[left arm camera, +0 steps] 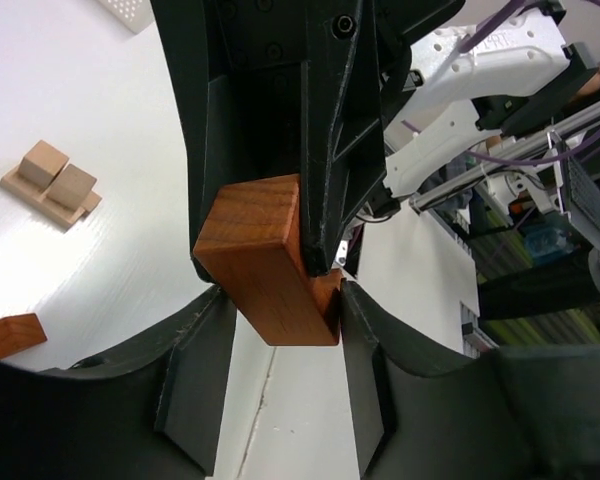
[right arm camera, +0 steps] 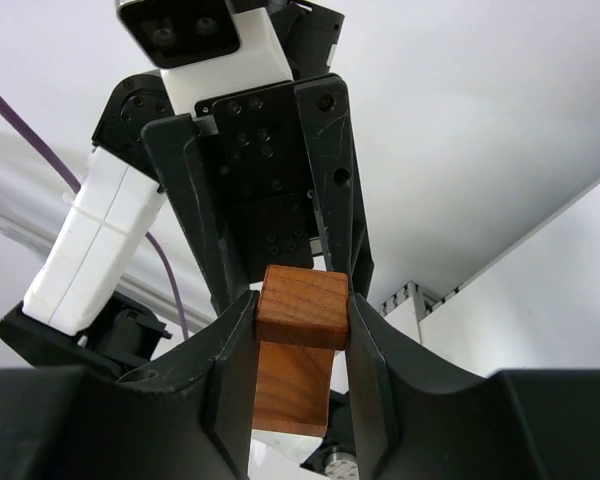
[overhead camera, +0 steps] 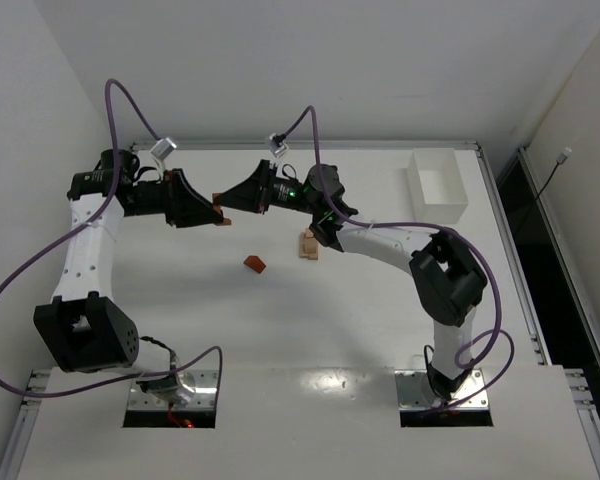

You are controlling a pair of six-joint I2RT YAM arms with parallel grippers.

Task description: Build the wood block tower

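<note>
A reddish-orange wood block hangs in the air above the back of the table, between both grippers. My right gripper is shut on it; in the right wrist view the block sits squeezed between the two fingers of that gripper. My left gripper comes from the left, and its fingertips touch both sides of the block's lower end. The tower is a low tan stack, a flat base with two cubes. Another reddish-orange block lies on the table.
A white rectangular box stands at the back right of the table. Purple cables loop above both arms. The table's raised frame runs along the back and right edges.
</note>
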